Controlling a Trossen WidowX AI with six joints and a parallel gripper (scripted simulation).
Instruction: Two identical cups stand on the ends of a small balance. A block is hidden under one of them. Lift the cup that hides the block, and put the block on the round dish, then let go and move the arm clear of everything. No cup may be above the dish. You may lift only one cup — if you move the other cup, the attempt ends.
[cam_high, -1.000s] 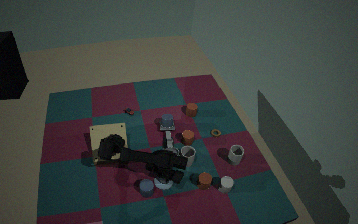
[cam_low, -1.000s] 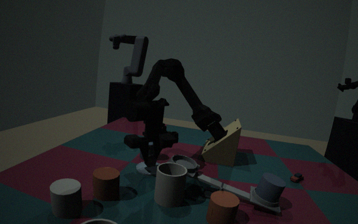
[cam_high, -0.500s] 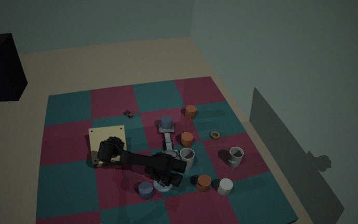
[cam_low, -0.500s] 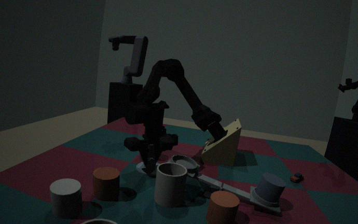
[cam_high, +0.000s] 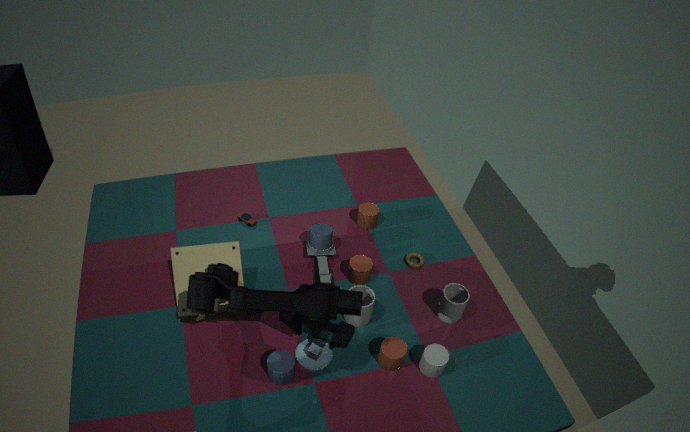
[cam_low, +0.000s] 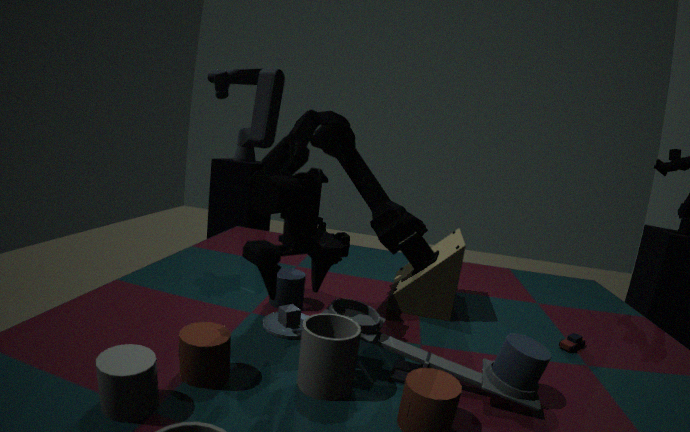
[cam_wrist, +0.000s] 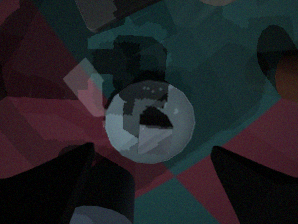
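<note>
The small grey block rests on the round dish. My gripper is open and empty, with its fingertips apart a little above the block. One blue-grey cup stands on the mat beside the dish, close to one finger in the wrist view. The other blue-grey cup sits on the low end of the balance, tilted with it. The balance's raised end is an empty ring holder, hidden under the arm in the top view.
A tall hollow grey container stands near the dish and balance. Another stands farther right. Several orange cylinders, one of them near the dish, a white cylinder, a ring and a toy car stand around.
</note>
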